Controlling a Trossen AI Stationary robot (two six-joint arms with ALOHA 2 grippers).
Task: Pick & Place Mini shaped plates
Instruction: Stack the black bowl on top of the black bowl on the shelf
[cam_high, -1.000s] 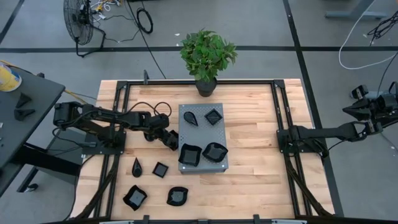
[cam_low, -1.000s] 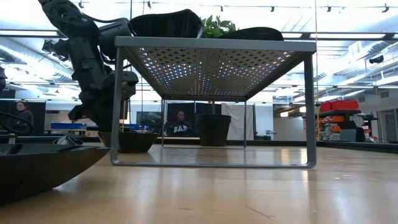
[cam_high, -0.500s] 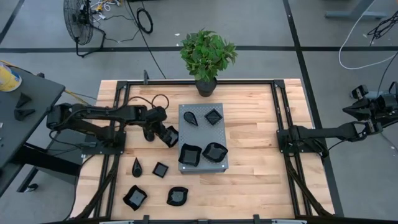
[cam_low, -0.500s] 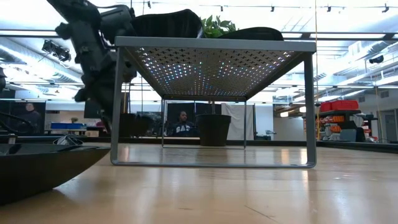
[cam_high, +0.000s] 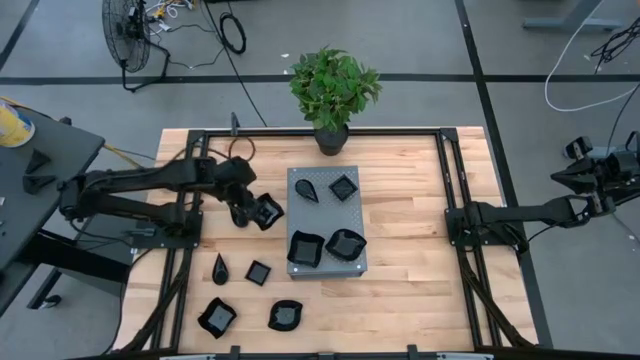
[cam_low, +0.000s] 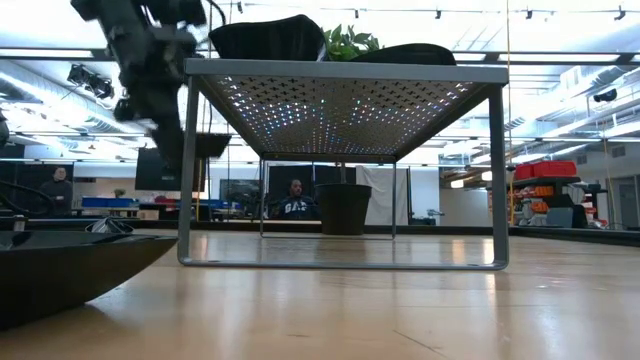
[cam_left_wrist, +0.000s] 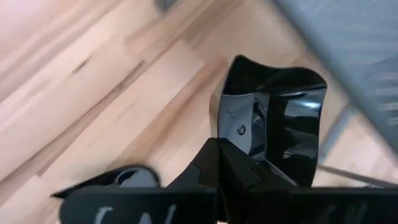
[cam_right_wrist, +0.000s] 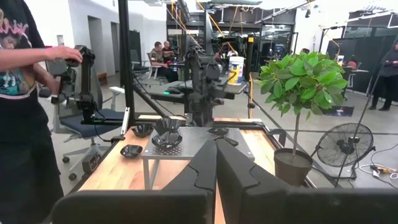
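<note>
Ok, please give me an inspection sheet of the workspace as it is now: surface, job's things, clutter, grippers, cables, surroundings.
Surface: wooden table with a grey perforated stand in the middle.
Job's things: four mini plates on the stand; four on the table near the front left; one square plate carried in the air.
Clutter: potted plant at the far edge.
Grippers: left gripper shut on the square plate, left of the stand; right gripper shut, parked off the table's right side.
Cables: loops on the left arm; more on the floor.
Surroundings: fan; people in the room.
</note>
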